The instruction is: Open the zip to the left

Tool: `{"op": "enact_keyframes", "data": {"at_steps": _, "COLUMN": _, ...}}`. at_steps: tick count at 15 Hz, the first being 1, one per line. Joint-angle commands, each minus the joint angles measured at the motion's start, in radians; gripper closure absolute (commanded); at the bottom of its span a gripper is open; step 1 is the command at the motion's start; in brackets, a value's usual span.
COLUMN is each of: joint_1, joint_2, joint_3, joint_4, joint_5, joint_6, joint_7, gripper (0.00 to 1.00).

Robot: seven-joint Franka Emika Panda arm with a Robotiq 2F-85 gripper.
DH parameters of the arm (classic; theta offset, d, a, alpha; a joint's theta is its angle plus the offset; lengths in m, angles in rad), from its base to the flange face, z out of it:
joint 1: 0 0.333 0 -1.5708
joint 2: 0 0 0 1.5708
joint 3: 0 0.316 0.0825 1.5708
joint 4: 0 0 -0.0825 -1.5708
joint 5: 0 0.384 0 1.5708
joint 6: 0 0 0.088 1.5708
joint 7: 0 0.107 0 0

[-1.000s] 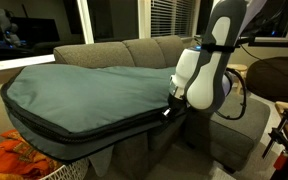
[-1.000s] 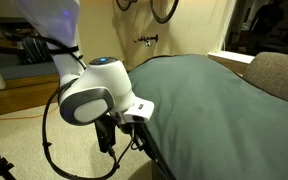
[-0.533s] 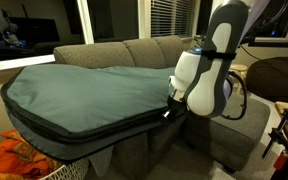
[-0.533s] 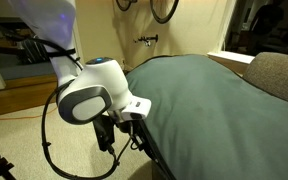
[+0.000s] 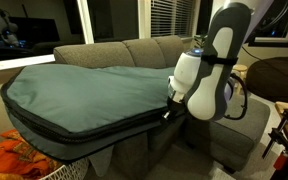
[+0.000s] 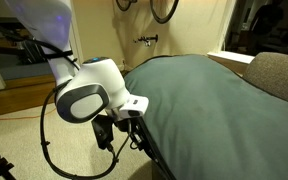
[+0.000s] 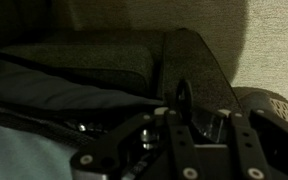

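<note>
Sofa (image 5: 134, 48) grey, takes up most of the scene; bag (image 5: 84, 88), teal-grey & padded, lies across the seat, black-trimmed side facing front; arm (image 5: 212, 60) white, comes down at the bag's end by the armrest; cable (image 6: 46, 130) loops under the wrist; claw (image 5: 170, 108) is right at that trimmed edge, low & close to the fabric in both exterior views; zip (image 5: 94, 128) runs as a thin dark line along the side edge, from the claw's end off toward the far end of the bag; in the wrist view the zip (image 7: 74, 112) shows only as a dim seam

Claw state: nearly shut; whether it's on something, can't tell: wrist view too dark for that, exterior views hide the tips; pull not made out either, so no saying if it's caught

Risks, as I judge them: if the tips aren't truly on the pull, the drag goes w/o it; bag is soft & unanchored, so a hard tug may haul the whole bag along the sofa instead of running the slider; edge curves, so a straight drag could cock the slider & jam it on fabric; cable could snag on the bag corner
</note>
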Motion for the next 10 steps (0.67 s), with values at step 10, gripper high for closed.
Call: {"op": "enact_keyframes", "data": {"at_steps": 10, "joint_1": 0.135, "joint_2": -0.014, "joint_3": -0.059, "joint_4": -0.022, "joint_5": 0.042, "joint_6": 0.016, "joint_7": 0.014, "gripper": 0.98}}
